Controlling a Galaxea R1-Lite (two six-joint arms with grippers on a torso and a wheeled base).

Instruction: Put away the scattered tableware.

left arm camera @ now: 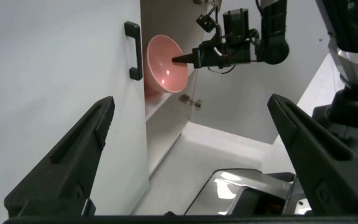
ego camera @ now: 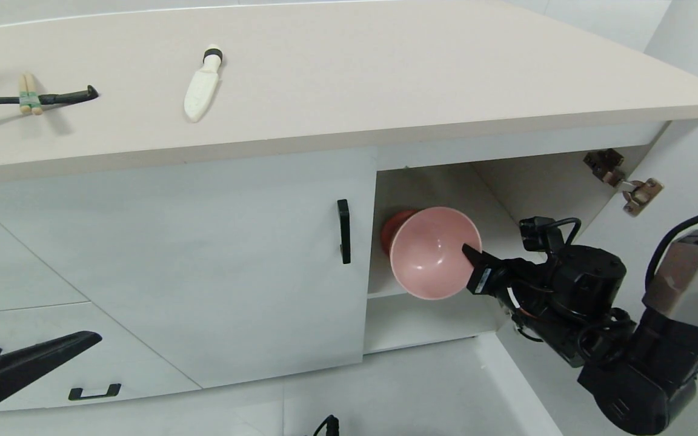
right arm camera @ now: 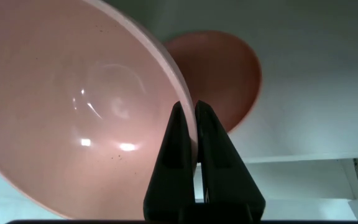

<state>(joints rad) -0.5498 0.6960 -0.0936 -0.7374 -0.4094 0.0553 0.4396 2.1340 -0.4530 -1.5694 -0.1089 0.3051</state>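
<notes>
The left gripper (left arm camera: 191, 101) hangs low in front of the closed door (ego camera: 203, 260). Its jaws are wide and hold nothing, and it is well apart from the work, so I expect no trouble from it.

The risk is at the right gripper (ego camera: 473, 257). Its jaws are narrow and pinch only the thin rim of the bowl (ego camera: 428, 254), with one finger inside and one outside. The bowl is in the air at the opening of the cabinet (ego camera: 434, 181), in front of the shelf (ego camera: 382, 292). It is tipped on its side with its mouth toward the robot.

The hold is small and the surface is smooth, so the bowl may turn or slip between the fingers. If it is let go while tipped like this, I think it may roll off the shelf and fall. The edge of the closed door is just beside the rim and could be struck. A deeper push could also knock the red bowl (ego camera: 394, 227) just behind it.

The bowl is pale pink, round and deep. It is glossy inside, with bright reflections and a few tiny dark specks. It looks light and hard, perhaps plastic.

I cannot tell how the red bowl lies. Farther off, on the counter (ego camera: 385, 79), a knife (ego camera: 200, 91) is not yet put away.
</notes>
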